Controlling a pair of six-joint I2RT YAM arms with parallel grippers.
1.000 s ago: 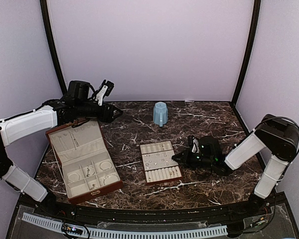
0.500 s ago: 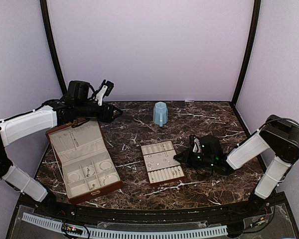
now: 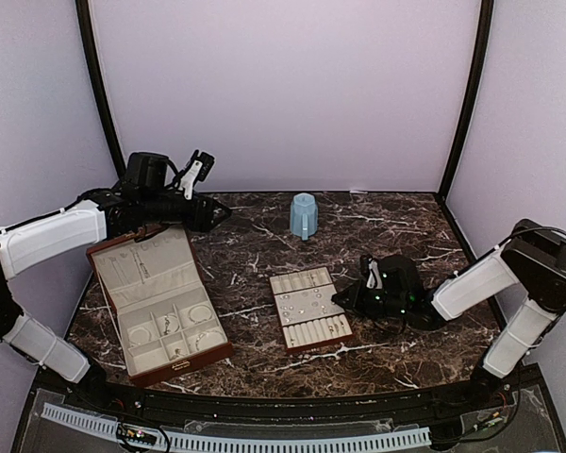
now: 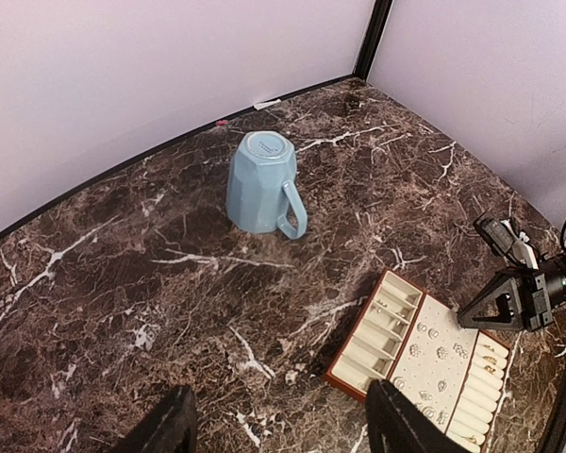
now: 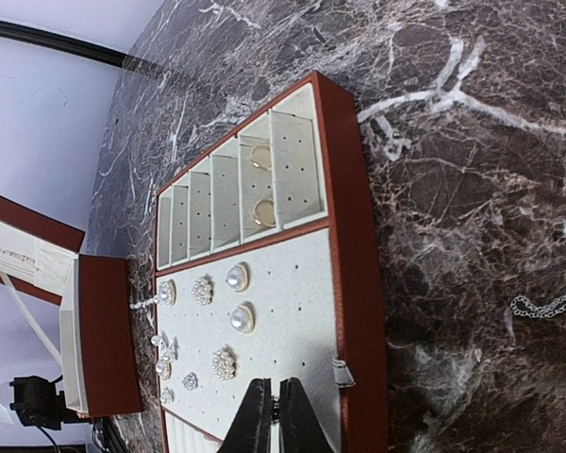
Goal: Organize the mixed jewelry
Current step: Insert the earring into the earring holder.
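Right claw (image 5: 274, 406) pressed together above the tray's (image 5: 344, 236) stud panel.
Studs (image 5: 231, 321) dot the middle panel and two rings (image 5: 259, 212) sit in an end slot. A chain (image 5: 547, 304) lies stretched on the tabletop (image 5: 472, 142) beside the tray, whose length runs near-far. Left claw (image 4: 281, 429) is spread, far left.

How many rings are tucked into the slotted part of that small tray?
2. One ring and another ring sit in the same groove of the tray. More may hide in its cropped far end.
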